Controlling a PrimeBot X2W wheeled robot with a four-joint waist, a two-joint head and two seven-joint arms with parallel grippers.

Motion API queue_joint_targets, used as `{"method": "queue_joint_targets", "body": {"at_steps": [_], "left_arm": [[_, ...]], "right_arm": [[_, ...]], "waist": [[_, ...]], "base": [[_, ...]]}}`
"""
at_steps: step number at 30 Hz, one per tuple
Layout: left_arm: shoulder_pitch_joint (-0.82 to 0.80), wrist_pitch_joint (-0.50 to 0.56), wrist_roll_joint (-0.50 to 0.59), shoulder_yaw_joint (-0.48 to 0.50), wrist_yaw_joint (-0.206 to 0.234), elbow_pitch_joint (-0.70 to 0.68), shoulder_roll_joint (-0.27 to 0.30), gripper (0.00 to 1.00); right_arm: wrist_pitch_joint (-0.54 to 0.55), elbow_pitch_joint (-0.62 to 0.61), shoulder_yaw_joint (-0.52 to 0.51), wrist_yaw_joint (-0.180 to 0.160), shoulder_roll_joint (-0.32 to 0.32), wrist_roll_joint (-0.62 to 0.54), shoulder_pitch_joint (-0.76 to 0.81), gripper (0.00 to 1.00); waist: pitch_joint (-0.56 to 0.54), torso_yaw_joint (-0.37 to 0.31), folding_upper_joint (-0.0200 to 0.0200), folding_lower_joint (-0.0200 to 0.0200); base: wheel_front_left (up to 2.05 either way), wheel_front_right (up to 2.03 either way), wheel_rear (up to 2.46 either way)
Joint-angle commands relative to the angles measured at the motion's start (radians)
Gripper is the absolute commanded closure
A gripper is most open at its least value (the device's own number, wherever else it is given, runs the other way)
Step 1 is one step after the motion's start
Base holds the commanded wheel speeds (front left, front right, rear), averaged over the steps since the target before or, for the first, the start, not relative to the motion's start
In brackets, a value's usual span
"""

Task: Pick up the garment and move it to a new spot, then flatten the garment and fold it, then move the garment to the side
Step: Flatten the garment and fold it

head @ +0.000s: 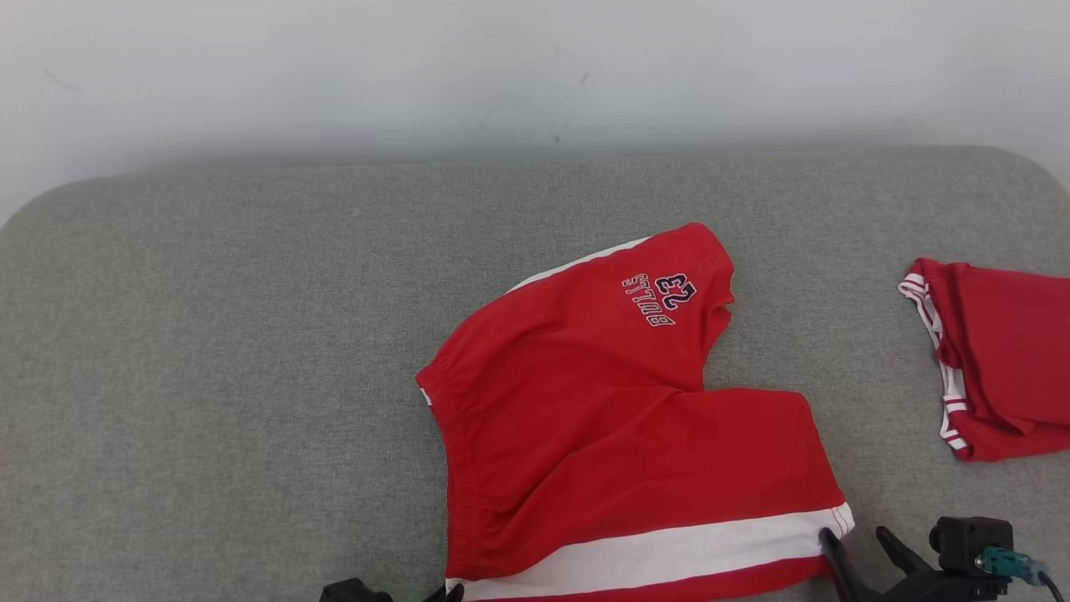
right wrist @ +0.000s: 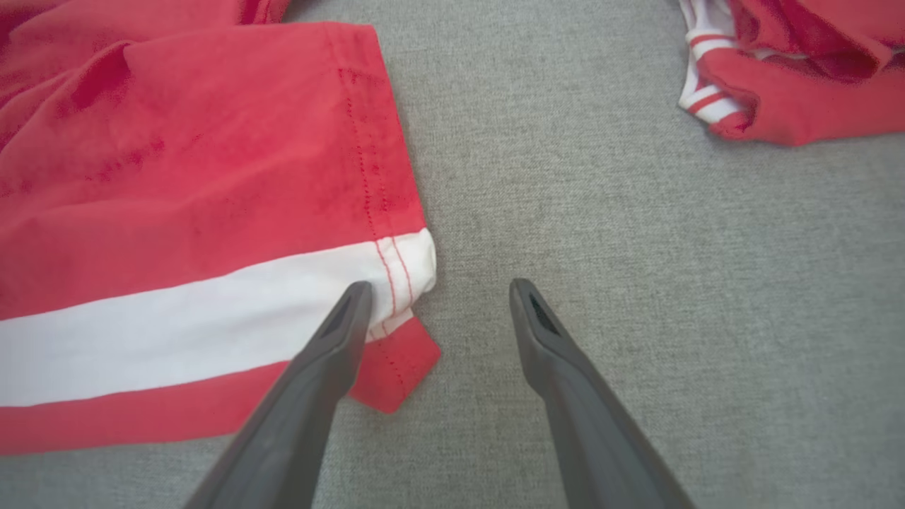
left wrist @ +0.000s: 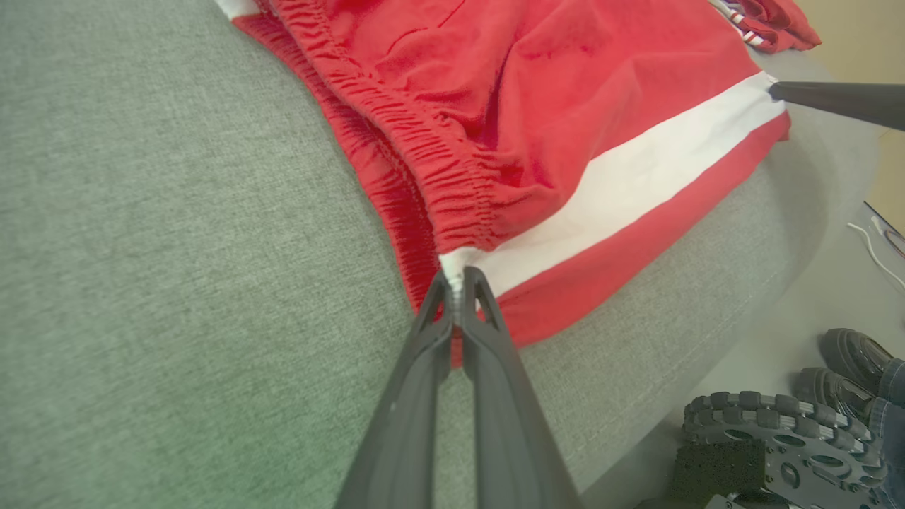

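Red garment — shorts with a white side stripe — lies on the grey cushion, its near edge toward us and the far leg skewed and rumpled. Our left gripper is pinched tight on the waistband corner at the stripe. Our right gripper stands spread, one finger over the hem corner, holding nothing. We judge flattening is in hand. Next, the right must close on that hem — then both draw the edge taut. A second red piece lies well apart, rightward.
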Motion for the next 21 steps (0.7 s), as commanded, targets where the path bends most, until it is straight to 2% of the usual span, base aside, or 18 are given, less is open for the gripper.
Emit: {"method": "queue_joint_targets", "body": {"at_steps": [1,12,13,14,16,18,19,21], "left_arm": [[0.011,0.000,-0.012,0.003,0.004,-0.001,0.006,1.00],[0.009,0.003,-0.022,0.001,0.007,-0.006,0.011,1.00],[0.009,0.003,-0.023,0.000,0.008,-0.006,0.011,1.00],[0.008,0.003,-0.023,0.000,0.008,-0.006,0.011,1.00],[0.008,0.002,-0.024,-0.001,0.010,-0.006,0.011,1.00],[0.009,-0.001,-0.027,0.001,0.015,-0.007,0.013,1.00],[0.009,-0.002,-0.027,0.003,0.017,-0.008,0.014,1.00],[0.010,-0.003,-0.024,0.004,0.017,-0.010,0.016,1.00]], "right_arm": [[0.019,-0.008,0.021,-0.003,-0.017,0.020,-0.004,0.00],[0.084,-0.002,0.125,-0.003,-0.082,0.091,-0.062,0.00],[0.084,-0.003,0.130,-0.003,-0.081,0.097,-0.061,0.18],[0.087,-0.004,0.134,-0.003,-0.079,0.104,-0.057,0.52],[0.092,-0.010,0.134,-0.003,-0.077,0.106,-0.042,0.63],[0.093,-0.015,0.133,-0.003,-0.072,0.110,-0.034,0.81],[0.094,-0.018,0.134,-0.003,-0.071,0.111,-0.033,1.00],[0.095,-0.024,0.138,-0.003,-0.069,0.114,-0.030,1.00]], "waist": [[0.001,-0.002,0.0000,0.0000],[0.010,-0.002,0.0000,0.0000],[0.010,-0.001,0.0000,0.0000],[0.010,0.001,0.0000,0.0000],[0.009,0.002,0.0000,0.0000],[0.011,0.002,0.0000,0.0000],[0.012,0.000,0.0000,0.0000],[0.014,-0.002,0.0000,0.0000]], "base": [[0.00,0.00,0.00],[0.00,0.00,0.00],[0.00,0.00,0.00],[0.00,0.00,0.00],[0.00,0.00,0.00],[0.00,0.00,0.00],[0.00,0.00,0.00],[0.00,0.00,0.00]]}}
